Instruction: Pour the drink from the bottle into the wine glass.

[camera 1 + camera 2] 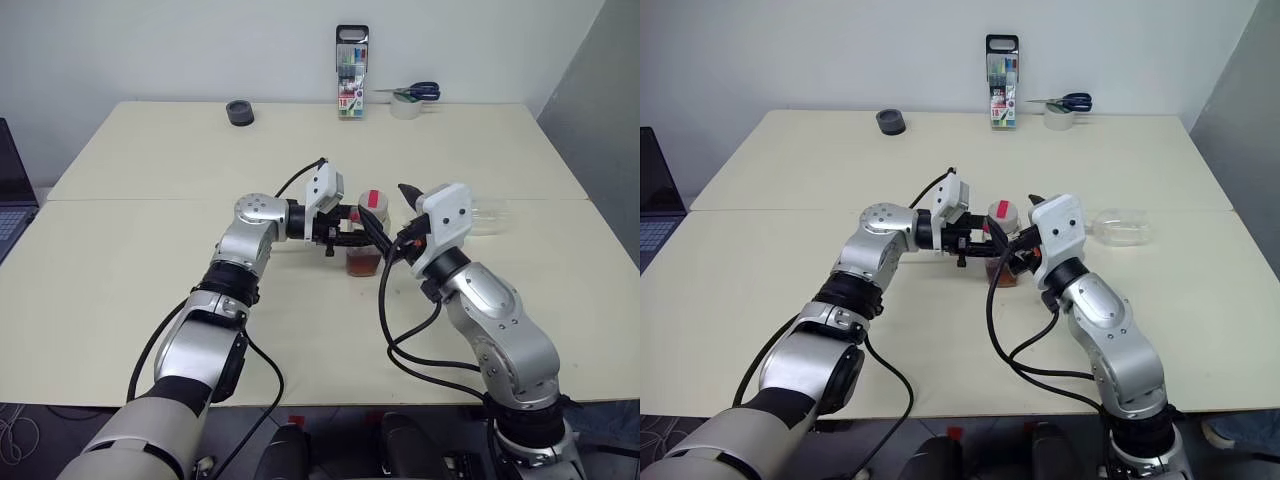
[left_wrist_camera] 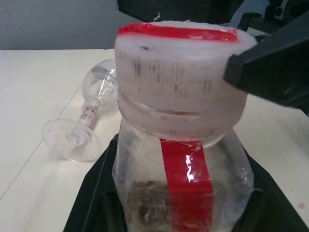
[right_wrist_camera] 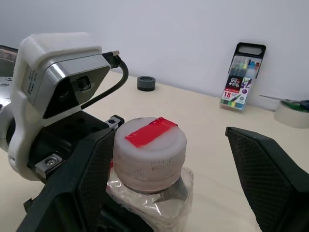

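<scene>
Half the bottle [image 1: 366, 237] hides behind the left gripper [image 1: 352, 232].

A small clear squarish plastic bottle [image 1: 366, 236] stands mid-table [image 1: 150, 270] — a clear stemmed wine glass [image 1: 1118, 227] lies on its side to its right. A marker case [image 1: 351, 88], tape roll [image 1: 405, 106] and scissors [image 1: 420, 92] sit behind.

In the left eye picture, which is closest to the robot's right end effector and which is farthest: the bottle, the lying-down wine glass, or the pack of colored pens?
From the right end effector:
1. The bottle, right beside it, held by the left end effector.
2. The wine glass, lying on its side on the table, off to the robot's right.
3. The pen pack, standing at the table's far edge.
</scene>
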Controlling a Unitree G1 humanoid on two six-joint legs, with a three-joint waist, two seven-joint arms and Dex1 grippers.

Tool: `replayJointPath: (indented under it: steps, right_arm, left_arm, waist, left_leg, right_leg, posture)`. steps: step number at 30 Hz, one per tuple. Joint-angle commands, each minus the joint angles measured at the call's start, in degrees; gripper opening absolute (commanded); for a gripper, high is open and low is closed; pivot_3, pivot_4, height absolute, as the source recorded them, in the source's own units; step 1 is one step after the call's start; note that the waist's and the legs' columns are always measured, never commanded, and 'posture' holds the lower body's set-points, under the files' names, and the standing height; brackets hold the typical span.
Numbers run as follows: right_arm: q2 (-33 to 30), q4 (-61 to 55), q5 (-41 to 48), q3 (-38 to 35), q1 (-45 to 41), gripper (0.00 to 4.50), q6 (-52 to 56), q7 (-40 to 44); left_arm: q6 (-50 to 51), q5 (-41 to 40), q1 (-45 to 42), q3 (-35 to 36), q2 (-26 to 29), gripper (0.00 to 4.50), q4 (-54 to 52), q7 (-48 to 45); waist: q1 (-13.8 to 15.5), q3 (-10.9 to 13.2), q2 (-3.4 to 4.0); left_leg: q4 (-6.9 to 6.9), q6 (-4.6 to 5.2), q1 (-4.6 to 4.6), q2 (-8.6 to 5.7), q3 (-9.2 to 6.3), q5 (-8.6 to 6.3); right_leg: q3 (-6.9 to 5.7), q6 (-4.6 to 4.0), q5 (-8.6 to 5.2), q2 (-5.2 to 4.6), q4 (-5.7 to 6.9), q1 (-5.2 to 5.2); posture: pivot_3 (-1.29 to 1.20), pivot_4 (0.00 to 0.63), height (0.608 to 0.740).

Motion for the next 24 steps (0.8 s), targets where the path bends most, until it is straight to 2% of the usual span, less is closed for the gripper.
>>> replayJointPath:
  steps: [1,13,24]
  right_arm:
    - [-1.17,-3.51,0.95,-3.90,0.59,3.88,0.37,0.20]
    - [-4.55,-9.59,8.33,-2.70,0.23,3.88,5.88,5.97]
    - [-1.85,-4.32,8.01,-1.94,-3.43,3.88,5.73,4.51]
  left_arm:
    - [-1.10,-0.59,-2.35,1.78,1.32,1.83,0.43,-1.21]
    - [-1.46,-0.81,-4.41,2.82,1.25,1.82,3.34,-2.74]
    - [-1.47,-0.85,-4.10,2.65,1.23,1.82,2.44,-3.95]
  waist:
    - [0.00,0.00,0.00]
    - [-0.01,0.00,0.00]
    - [-0.03,0.00,0.00]
  left_leg:
    - [0.00,0.02,0.00,0.00,-0.01,-0.01]
    - [0.00,0.06,0.00,0.00,-0.01,-0.03]
    - [0.00,0.03,0.00,0.00,-0.01,-0.01]
  right_leg:
    - [0.00,0.00,0.00,0.00,0.00,0.00]
    - [-0.01,0.00,0.00,0.01,0.00,0.00]
    - [-0.01,0.00,0.00,0.01,0.00,0.00]
  posture:
    - [0.00,0.150,0.740]
    - [0.00,0.150,0.740]
    - [0.00,0.150,0.740]
